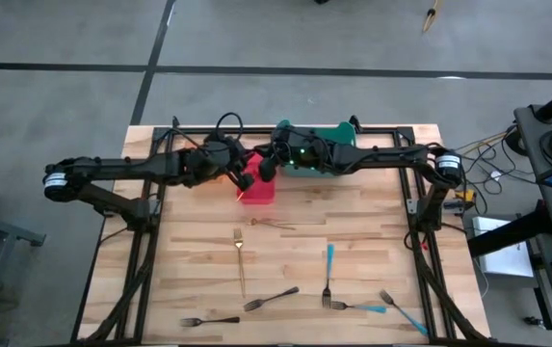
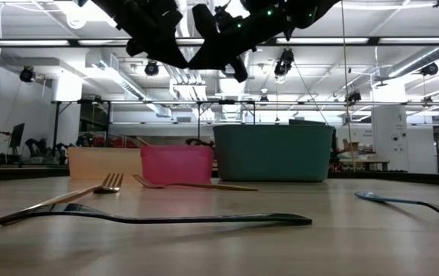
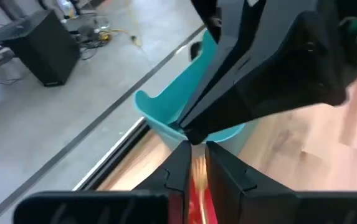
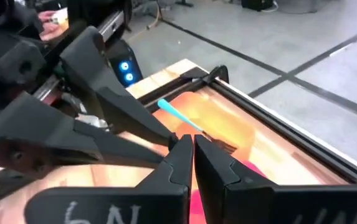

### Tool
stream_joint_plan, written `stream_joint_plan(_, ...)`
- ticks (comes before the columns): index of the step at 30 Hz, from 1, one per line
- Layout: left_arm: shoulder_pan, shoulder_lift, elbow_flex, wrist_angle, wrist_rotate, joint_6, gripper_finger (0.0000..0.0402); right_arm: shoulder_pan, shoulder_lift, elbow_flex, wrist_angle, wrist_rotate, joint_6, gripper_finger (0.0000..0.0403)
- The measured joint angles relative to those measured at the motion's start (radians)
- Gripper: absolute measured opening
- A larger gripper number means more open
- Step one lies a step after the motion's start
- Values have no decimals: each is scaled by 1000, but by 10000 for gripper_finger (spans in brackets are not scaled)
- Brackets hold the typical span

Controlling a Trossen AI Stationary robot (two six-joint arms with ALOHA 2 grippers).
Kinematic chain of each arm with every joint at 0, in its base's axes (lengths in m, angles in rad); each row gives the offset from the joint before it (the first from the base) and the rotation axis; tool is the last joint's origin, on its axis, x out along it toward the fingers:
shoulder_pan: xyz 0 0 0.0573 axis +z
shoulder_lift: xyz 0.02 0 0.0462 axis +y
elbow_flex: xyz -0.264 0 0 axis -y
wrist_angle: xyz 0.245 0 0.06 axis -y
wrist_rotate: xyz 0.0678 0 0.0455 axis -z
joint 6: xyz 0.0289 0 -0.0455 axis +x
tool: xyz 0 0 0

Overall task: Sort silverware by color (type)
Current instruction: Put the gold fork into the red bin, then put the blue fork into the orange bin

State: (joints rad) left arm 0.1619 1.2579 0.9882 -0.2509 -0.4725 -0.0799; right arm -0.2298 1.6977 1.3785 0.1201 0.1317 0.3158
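We hold both grippers above the red bin [image 1: 256, 187]; the blue-handled fork lies in the orange bin. The right gripper [image 4: 192, 138] fingers are shut; the left gripper [image 3: 195, 146] fingers look barely parted, so we should open them fully before moving off.

One camera hangs overhead, looking straight down on the whole desk [image 1: 353, 207] and both arms. Another sits at desk-top level, facing across the wood toward the red bin [image 2: 177, 164], the teal bin [image 2: 273, 152] and the room behind. Each wrist camera peers close past its own fingers; both catch the other arm's gripper and the bins the wider views share.
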Motion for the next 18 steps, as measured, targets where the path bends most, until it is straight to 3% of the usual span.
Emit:
stream_joint_plan(4,0,0,0,-3,67,5,49,0,-24,0,-52,-1,-26,8)
stream_joint_plan(18,3,-14,0,-202,67,-29,80,0,-137,0,-331,-1,-119,8)
